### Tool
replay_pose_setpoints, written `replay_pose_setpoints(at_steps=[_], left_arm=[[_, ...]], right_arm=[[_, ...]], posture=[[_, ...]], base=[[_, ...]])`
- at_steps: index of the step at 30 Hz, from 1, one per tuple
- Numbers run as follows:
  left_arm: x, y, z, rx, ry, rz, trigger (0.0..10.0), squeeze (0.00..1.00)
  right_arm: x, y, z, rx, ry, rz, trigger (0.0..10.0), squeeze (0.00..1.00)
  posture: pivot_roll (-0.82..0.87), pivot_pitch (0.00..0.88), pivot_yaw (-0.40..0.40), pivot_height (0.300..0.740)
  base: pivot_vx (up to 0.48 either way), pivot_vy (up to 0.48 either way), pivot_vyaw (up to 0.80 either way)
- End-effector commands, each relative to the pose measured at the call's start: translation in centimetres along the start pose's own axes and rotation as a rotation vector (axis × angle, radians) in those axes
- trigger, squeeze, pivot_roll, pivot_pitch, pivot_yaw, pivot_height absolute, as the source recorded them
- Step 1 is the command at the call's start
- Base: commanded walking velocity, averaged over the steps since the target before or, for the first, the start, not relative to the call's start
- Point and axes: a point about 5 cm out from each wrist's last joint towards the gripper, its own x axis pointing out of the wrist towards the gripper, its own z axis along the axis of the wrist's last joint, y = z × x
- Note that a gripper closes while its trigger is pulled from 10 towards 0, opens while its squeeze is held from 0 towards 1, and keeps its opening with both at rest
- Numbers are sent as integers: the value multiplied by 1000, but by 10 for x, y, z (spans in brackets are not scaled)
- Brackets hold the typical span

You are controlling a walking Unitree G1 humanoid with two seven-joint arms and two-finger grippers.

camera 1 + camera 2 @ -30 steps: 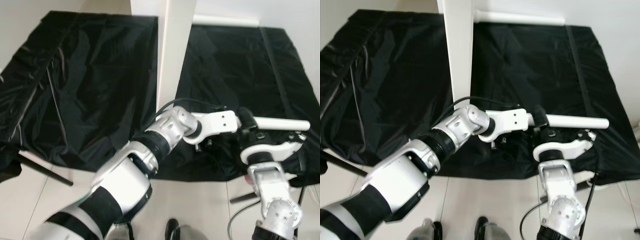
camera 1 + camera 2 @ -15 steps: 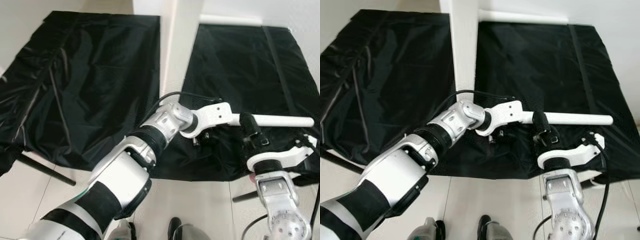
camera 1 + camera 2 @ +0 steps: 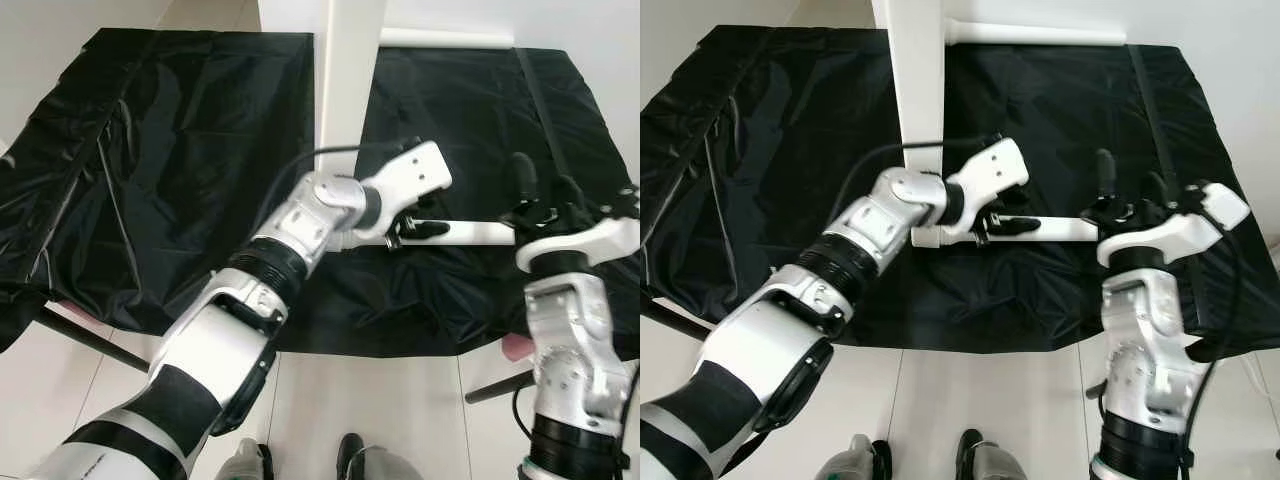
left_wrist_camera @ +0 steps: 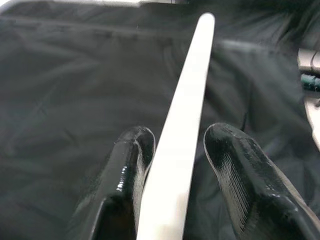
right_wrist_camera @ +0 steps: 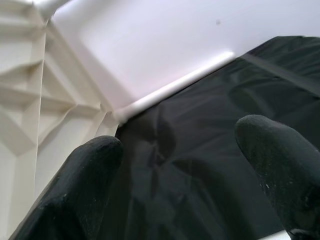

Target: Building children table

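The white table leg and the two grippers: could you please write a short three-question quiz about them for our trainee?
1. True or false: the right gripper has its fingers closed on the white leg.
2. The white leg runs between the fingers of: A) the left gripper; B) the right gripper; C) neither.
3. Fill in: the sheet under the white leg is coloured ____.
Key: 1 false; 2 A; 3 black.

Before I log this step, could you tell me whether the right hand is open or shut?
Open: the right hand has its two black fingers spread, holding nothing.
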Motion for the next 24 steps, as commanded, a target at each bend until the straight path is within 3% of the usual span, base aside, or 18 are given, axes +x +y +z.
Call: replay_pose_setpoints(at_steps=[1, 6, 14, 18, 23, 24], left_arm=[[-5, 6, 7, -9, -36, 124, 10000, 0], [-17, 5, 20, -10, -105, 110, 10000, 0], [-69, -1, 38, -34, -201, 26, 10000, 0], [-91, 7, 42, -39, -205, 102, 10000, 0], [-100, 7, 45, -37, -204, 156, 10000, 0], [-111, 7, 50, -23, -220, 223, 10000, 0]], right_arm=[[1, 0, -1, -23, -17, 8, 10000, 0], [3, -1, -4, -36, -19, 14, 10000, 0], [2, -8, -10, -85, -16, 33, 10000, 0], [4, -12, -10, -106, -15, 41, 10000, 0], [6, -13, -10, -118, -18, 43, 10000, 0], [8, -14, -10, -122, -22, 47, 10000, 0]], posture=[[82, 184, 0, 740], [81, 184, 2, 740], [78, 184, 2, 740], [81, 187, 2, 740], [83, 190, 2, 740], [91, 198, 0, 740]], base=[[0, 0, 0], [0, 0, 0], [0, 0, 0], [0, 0, 0], [0, 0, 0], [0, 0, 0]])
